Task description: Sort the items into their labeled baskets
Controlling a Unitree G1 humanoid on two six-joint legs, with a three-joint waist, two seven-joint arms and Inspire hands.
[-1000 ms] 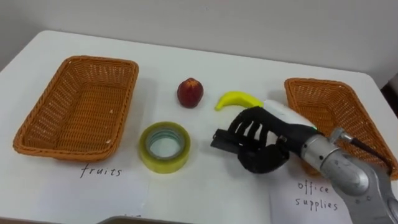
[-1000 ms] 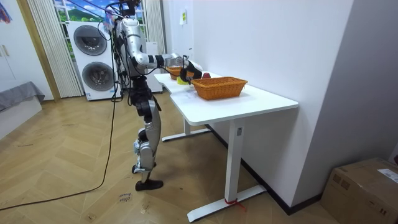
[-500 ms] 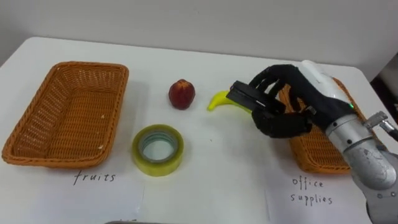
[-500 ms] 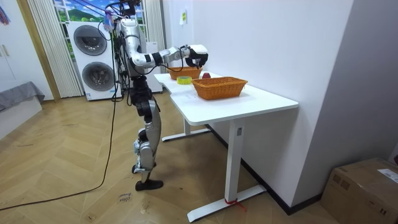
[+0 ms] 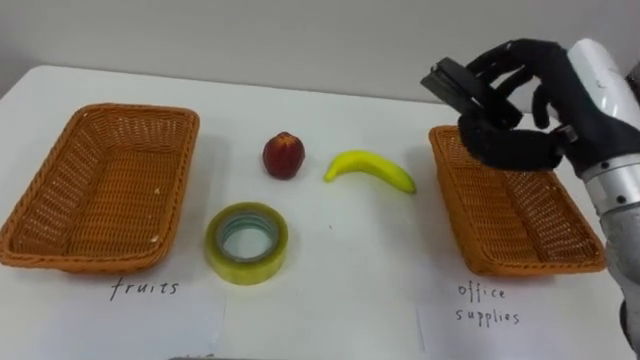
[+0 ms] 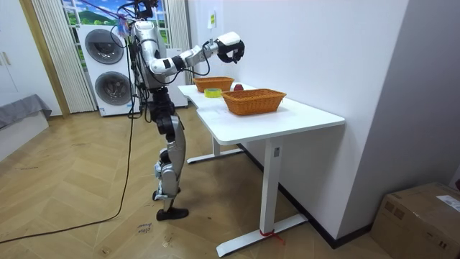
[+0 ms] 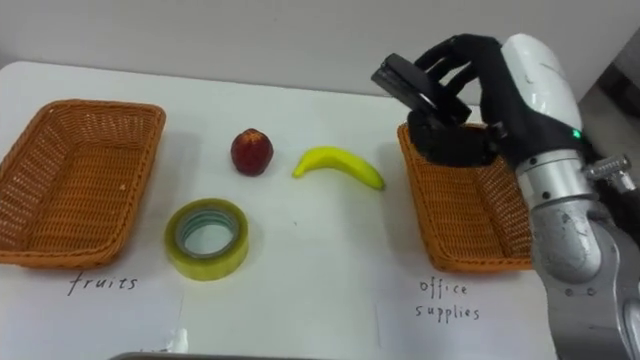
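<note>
My right hand [image 5: 520,112] is raised above the near-left corner of the office supplies basket [image 5: 520,225], its fingers curled round a flat black object [image 5: 456,82] that sticks out to the left. On the white table [image 5: 340,270] lie a yellow banana [image 5: 370,168], a red peach [image 5: 283,155] and a yellow roll of tape [image 5: 246,242]. At the left stands the fruits basket [image 5: 100,190], with nothing in it. In the room view the right hand [image 6: 230,49] is held high over the table.
Handwritten paper labels lie before each basket: "fruits" [image 5: 145,288] at the left, "office supplies" [image 5: 490,305] at the right. A white wall runs along the table's far edge. In the room view, stacked washing machines [image 6: 106,61] stand behind the robot.
My right hand rose from the table beside the banana with the black object and swung up and right to above the office supplies basket. The view shifted a little.
</note>
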